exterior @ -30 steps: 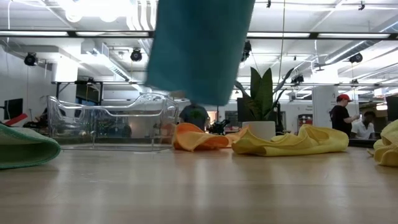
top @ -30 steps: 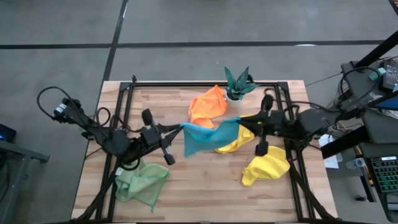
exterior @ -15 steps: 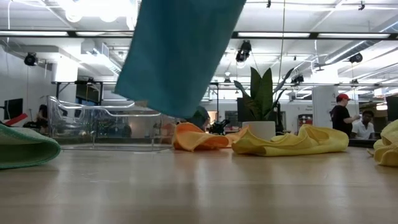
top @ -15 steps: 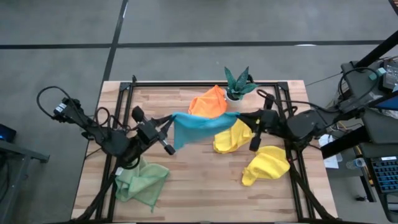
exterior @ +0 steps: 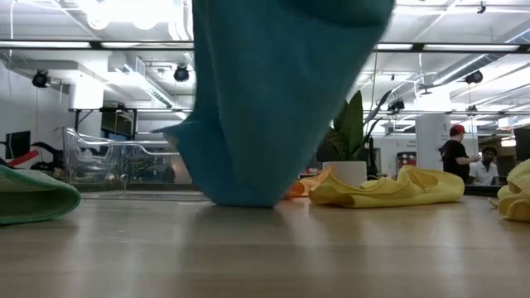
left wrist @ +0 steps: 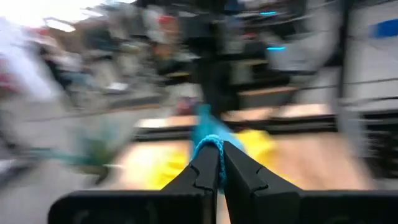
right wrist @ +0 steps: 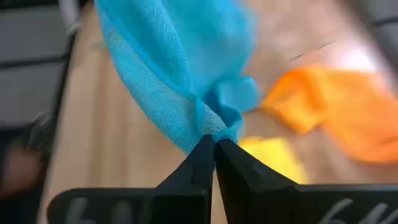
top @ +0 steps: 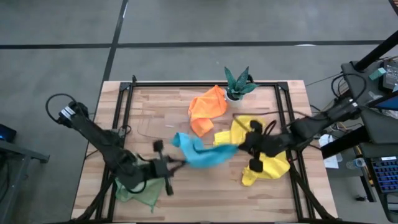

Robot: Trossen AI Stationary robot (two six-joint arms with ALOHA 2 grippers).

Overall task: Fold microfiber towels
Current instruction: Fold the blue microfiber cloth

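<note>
The bright blue towel (top: 202, 154) is stretched between my two grippers over the middle of the table. In the low view it hangs down (exterior: 273, 108) and its lower end (exterior: 240, 197) touches the table. My left gripper (top: 180, 163) is shut on its left end and my right gripper (top: 240, 148) on its right end. The orange towel (top: 207, 107) lies bunched at the far middle. One yellow towel (top: 239, 132) lies under the right arm and another (top: 268, 169) at the near right. The pale green towel (top: 142, 190) lies at the near left. My left gripper pinches a small bunched bit of the blue towel's left end (left wrist: 210, 144) between its two fingertips, coming about level from the table's left. The towel runs away from the fingers. My right gripper pinches a gathered corner of the towel's right end (right wrist: 214, 132) between its two fingertips, coming from the table's right. The cloth spreads out from the pinch in folds.
A small teal-leaved plant in a white pot (top: 237, 84) stands at the far edge, right of the orange towel. A clear shallow tray (exterior: 141, 161) stands at the far left. Bare wood shows along the near edge (top: 205, 193).
Both grippers have swung the blue towel first toward the far edge, then toward the near edge and down. The towel, which hung clear of the table, has dropped, and its lower end now touches the tabletop.
</note>
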